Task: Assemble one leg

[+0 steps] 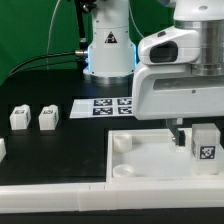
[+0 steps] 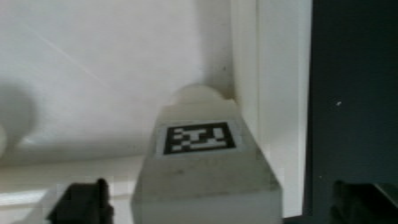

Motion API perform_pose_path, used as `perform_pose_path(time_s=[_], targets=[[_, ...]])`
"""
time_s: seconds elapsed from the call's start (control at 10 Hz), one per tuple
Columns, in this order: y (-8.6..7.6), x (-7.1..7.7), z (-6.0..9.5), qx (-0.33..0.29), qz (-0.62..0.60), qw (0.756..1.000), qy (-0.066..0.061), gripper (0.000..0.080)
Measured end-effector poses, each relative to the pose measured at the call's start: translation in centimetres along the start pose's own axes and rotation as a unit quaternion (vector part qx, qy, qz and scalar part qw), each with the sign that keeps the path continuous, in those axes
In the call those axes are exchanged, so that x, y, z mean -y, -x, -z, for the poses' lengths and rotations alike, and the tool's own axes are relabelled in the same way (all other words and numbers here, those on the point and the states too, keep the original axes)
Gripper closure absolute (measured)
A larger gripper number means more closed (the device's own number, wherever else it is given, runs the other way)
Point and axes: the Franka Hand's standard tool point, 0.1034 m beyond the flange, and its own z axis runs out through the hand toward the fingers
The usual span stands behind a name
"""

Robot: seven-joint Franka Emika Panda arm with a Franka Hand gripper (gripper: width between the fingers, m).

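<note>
A leg point(image 1: 206, 150), a chunky white block with a square tag, stands upright at the right end of the large white panel point(image 1: 140, 160). My gripper point(image 1: 192, 140) is lowered around it, and one dark finger point(image 1: 179, 134) shows just beside the block. In the wrist view the leg point(image 2: 206, 150) stands between my fingertips point(image 2: 82, 200), with a gap on each side. The jaws are open and do not touch it, so the gripper point(image 2: 221, 205) is open. Two more legs point(image 1: 20, 117) point(image 1: 48, 117) stand on the black table at the exterior view's left.
The marker board point(image 1: 104, 105) lies behind the panel, in front of the arm's base point(image 1: 108, 50). Another white part point(image 1: 2, 150) shows at the exterior view's left edge. The panel has a round socket point(image 1: 121, 143) at its near left corner. A white strip point(image 1: 60, 195) runs along the front.
</note>
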Motion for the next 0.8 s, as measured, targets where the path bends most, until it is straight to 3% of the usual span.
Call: perform_pose_path(time_s=[0.1, 0.3, 0.8], targets=[[0.00, 0.00, 0.00, 0.000, 0.000, 1.000, 0.000, 0.0274], [-0.05, -0.28, 0.00, 0.000, -0.002, 1.000, 0.001, 0.0508], [-0.06, -0.35, 0.04, -0.001, -0.061, 0.998, 0.000, 0.0507]])
